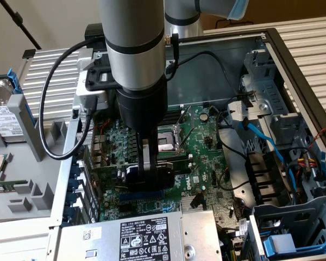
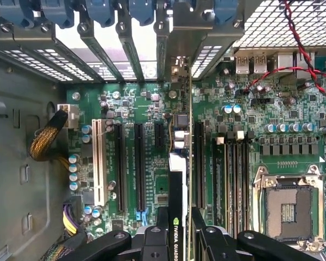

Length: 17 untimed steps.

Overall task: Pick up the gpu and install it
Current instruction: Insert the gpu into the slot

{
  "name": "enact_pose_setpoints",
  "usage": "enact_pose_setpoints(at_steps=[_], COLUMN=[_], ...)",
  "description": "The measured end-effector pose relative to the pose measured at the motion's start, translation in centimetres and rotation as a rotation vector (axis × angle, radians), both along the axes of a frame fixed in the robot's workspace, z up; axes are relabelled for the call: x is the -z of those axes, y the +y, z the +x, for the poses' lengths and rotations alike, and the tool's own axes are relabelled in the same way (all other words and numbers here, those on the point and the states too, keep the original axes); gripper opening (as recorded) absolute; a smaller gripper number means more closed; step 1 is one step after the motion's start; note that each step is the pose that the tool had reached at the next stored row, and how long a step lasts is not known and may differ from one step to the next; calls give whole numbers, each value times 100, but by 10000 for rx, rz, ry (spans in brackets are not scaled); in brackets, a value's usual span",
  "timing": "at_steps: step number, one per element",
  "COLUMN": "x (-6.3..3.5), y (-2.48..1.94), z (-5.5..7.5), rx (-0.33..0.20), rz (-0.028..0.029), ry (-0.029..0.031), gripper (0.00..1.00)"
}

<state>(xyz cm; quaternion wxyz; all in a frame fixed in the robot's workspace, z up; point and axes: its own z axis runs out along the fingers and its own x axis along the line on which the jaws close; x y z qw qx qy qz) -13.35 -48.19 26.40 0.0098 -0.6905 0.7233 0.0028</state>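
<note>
My gripper (image 1: 148, 163) reaches straight down into the open computer case and is shut on the gpu (image 1: 146, 176). The gpu is a black-shrouded card held upright over the green motherboard (image 1: 206, 147). In the wrist view the gpu (image 2: 176, 179) stands edge-on between my fingers (image 2: 152, 239), with a white NVIDIA label on its shroud. Its silver bracket end (image 2: 180, 65) lines up with the rear slot openings. The card sits between two long black expansion slots (image 2: 138, 163). I cannot tell whether its lower edge is seated in a slot or just above it.
The CPU socket (image 2: 288, 209) lies beside the card. The power supply (image 1: 146, 234) borders the board at the front, and a drive cage (image 1: 293, 228) with blue cables (image 1: 261, 136) stands at the exterior view's right. Yellow braided cables (image 2: 43, 141) and red wires (image 2: 299, 49) run near the board edges.
</note>
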Motion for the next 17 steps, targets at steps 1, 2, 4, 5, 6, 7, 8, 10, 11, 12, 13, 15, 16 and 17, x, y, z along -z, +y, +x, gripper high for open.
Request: enact_pose_setpoints(at_steps=[1, 2, 4, 5, 6, 7, 8, 10, 11, 12, 13, 15, 16, 17], x=[1, 2, 2, 2, 1, 2, 2, 3, 6, 8, 10, 11, 10, 12], y=[-1, -4, -6, -7, -8, -10, -10, -10, -10, -10, -10, -10, -10, -10], z=[0, 0, 0, 0, 0, 0, 0, 0, 0, 0, 0, 0, 0, 0], rx=[1, 1, 0, 0, 1, 2, 2, 2, 2, 2, 2, 2, 2, 2], rz=[0, 1, 1, 1, 0, 1, 0, -1, 0, -1, 1, 1, -1, 0], ry=[0, 0, 7, 12, 13, 14, 14, 15, 14, 14, 14, 14, 14, 14], gripper=[27, 27, 27, 27, 27, 27, 27, 27, 27, 27, 27, 27, 27, 27])
